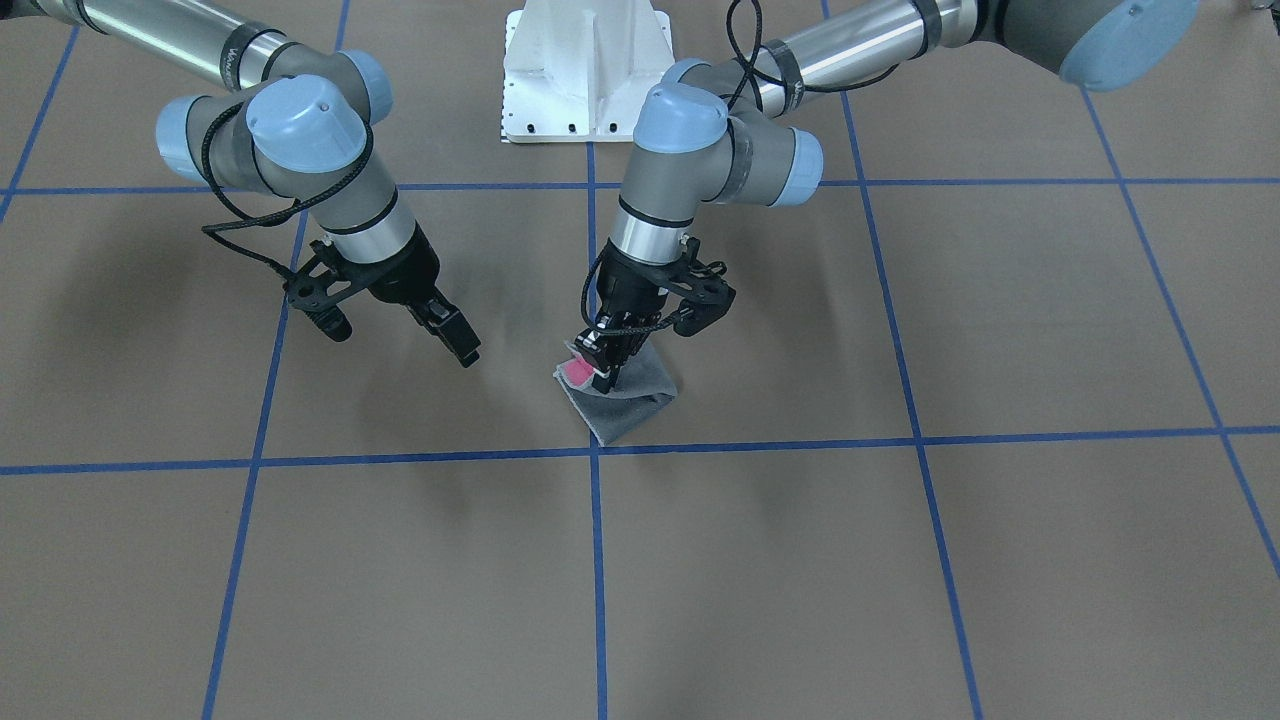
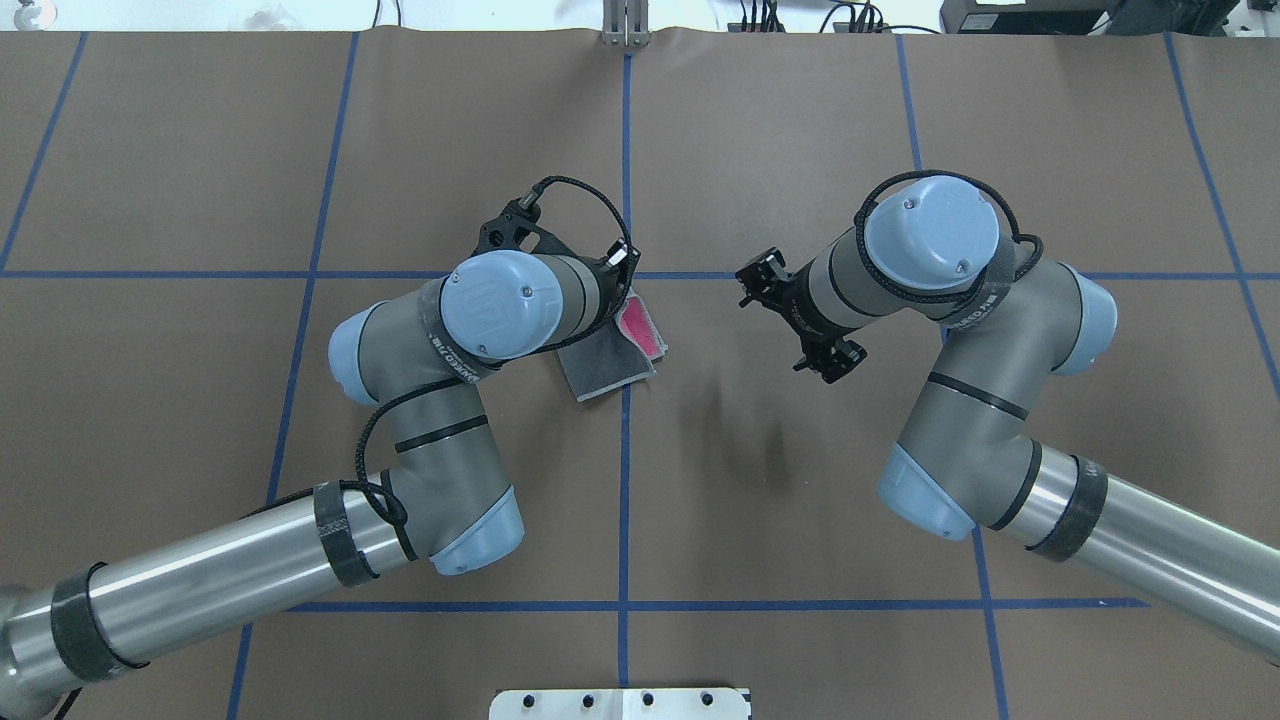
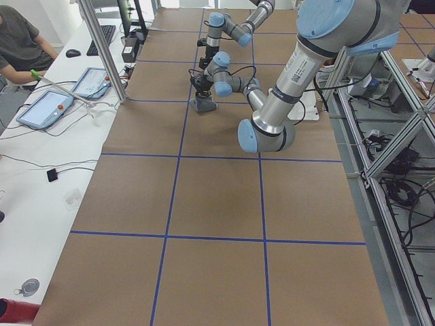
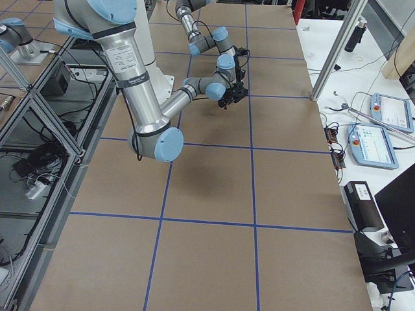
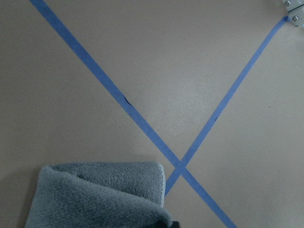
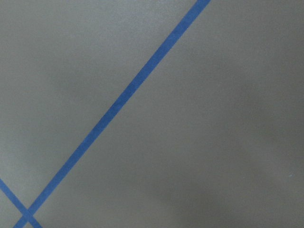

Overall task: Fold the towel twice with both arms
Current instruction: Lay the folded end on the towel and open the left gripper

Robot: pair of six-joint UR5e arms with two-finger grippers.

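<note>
2 silver-grey arms (image 2: 440, 465), blue joint caps (image 2: 497, 303), black cables (image 2: 572, 180)

Front-facing and overhead cameras look steeply down from opposite sides, sharing the centre of the brown, blue-taped table (image 1: 900, 560). End cameras view it lengthwise. Wrist cameras image its surface close-up.

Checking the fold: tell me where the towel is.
Overhead view: the towel lies mid-table, just left of the centre tape line, its edge in the left tool.

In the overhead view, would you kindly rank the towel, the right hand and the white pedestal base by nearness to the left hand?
1. towel, gripped by the left hand, centre.
2. right hand, on the view's right.
3. white pedestal base, bottom edge.
</note>
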